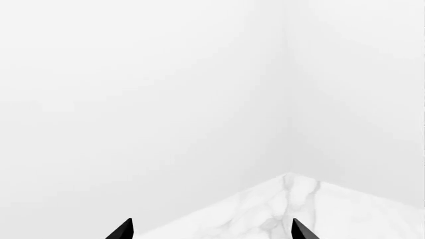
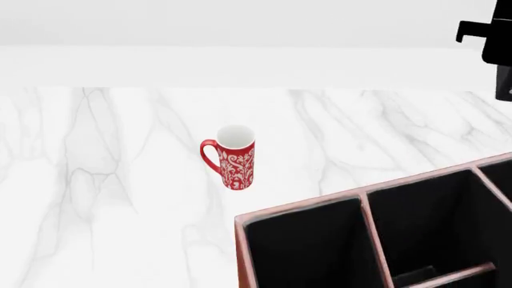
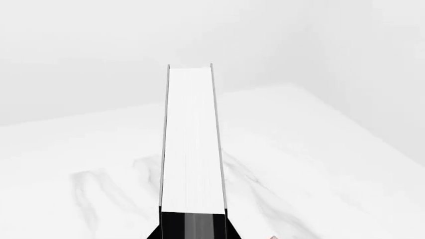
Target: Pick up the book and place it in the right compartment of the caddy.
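Book (image 3: 192, 144) pages faced the right wrist camera: the volume stood on edge in the right gripper (image 3: 192, 226), clamped between the jaws at its lower end, its long axis running straight out from the gripper over the marble desk (image 3: 319, 164). It was off the desk, carried in the air. In the head view only a dark part of the right arm (image 2: 490, 36) showed, high by the far right corner of the desk, and the book itself was not visible there. The caddy (image 2: 304, 210) sat at the near right of the desk, its black compartments open upward and split by thin dividers. Judging from this, the target compartment lay toward the near edge from the right gripper and below it, so the move likely called for bringing the book toward the near edge and lowering it edge-first between the dividers. A red patterned mug (image 2: 234, 157) stood mid-desk, well apart from the caddy. The left gripper (image 1: 212, 230) had its tips spread apart, holding nothing, above a desk corner.
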{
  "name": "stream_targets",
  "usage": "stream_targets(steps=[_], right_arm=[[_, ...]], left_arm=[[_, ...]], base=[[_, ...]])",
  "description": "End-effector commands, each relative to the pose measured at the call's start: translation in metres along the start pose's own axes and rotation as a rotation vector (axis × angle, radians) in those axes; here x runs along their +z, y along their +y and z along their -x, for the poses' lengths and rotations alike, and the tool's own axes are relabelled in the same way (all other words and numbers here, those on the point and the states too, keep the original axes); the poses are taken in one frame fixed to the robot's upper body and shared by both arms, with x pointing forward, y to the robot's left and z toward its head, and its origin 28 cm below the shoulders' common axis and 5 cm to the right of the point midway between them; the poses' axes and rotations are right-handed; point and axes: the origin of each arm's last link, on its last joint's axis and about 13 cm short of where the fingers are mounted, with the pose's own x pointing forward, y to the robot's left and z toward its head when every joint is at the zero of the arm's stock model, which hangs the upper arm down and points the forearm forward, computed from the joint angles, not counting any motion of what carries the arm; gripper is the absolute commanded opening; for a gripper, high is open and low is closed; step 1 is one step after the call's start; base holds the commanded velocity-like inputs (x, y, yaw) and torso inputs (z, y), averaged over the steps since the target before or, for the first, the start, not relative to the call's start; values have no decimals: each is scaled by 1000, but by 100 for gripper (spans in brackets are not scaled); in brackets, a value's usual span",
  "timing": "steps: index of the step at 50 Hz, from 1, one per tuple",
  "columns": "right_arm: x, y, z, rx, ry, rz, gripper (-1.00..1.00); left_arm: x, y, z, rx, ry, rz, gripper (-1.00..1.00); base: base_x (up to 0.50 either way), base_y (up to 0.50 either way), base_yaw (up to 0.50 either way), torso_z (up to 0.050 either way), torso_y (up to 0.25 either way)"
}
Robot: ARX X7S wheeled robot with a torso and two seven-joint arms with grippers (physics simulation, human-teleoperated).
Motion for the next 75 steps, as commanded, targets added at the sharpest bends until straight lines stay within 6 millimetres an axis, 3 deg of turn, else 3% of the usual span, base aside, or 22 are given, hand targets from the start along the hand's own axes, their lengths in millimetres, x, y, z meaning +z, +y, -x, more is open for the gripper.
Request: stream_targets(steps=[1, 26, 46, 61, 75], right_arm=[[7, -25, 28, -101, -12, -22, -100], [27, -51, 54, -175, 158, -120, -100], [25, -54, 54, -212, 248, -121, -100], [13, -69, 86, -207, 274, -106, -100], [8, -72, 75, -249, 282, -104, -100]], left_arm=[[-1, -1, 0, -4, 0, 3, 100], [-3, 1, 1, 0, 3, 12, 100], [-4, 1, 0, -2, 7, 13, 100], [-4, -2, -2, -9, 6, 15, 100], [-6, -1, 0, -8, 11, 15, 100]], base=[[0, 0, 0, 10, 0], [0, 0, 0, 0, 1], [0, 0, 0, 1, 2], [0, 0, 0, 0, 1], [0, 0, 0, 1, 1]])
